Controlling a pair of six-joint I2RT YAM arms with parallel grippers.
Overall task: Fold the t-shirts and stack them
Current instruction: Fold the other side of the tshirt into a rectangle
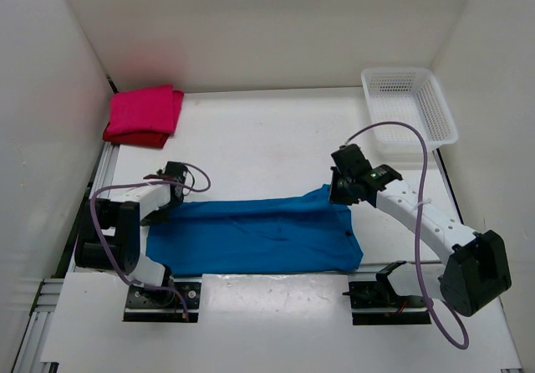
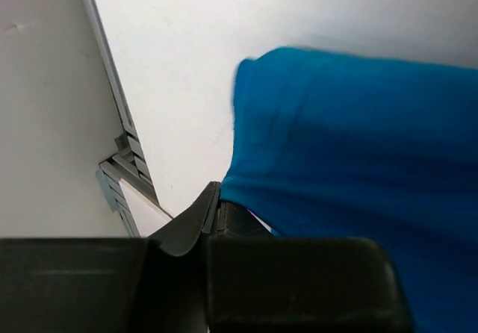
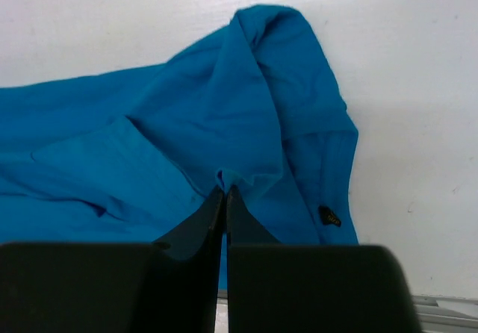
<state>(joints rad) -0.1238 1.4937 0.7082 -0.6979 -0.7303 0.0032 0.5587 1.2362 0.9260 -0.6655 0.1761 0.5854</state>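
A bright blue t-shirt (image 1: 259, 235) lies stretched out sideways on the white table in front of both arm bases. My left gripper (image 1: 160, 212) is shut on its upper left edge. In the left wrist view the jaws (image 2: 215, 195) are together with blue cloth (image 2: 351, 146) draped over one finger. My right gripper (image 1: 338, 191) is shut on the upper right corner, which rises a little off the table. The right wrist view shows a small pinch of blue cloth (image 3: 187, 124) at the fingertips of that gripper (image 3: 225, 190). A folded magenta-pink t-shirt (image 1: 144, 109) rests on a folded dark red one (image 1: 132, 137) at the back left.
A white mesh basket (image 1: 399, 71) stands at the back right corner. White walls close in the table on three sides. A metal rail (image 2: 119, 161) runs along the table's left edge, close to my left gripper.
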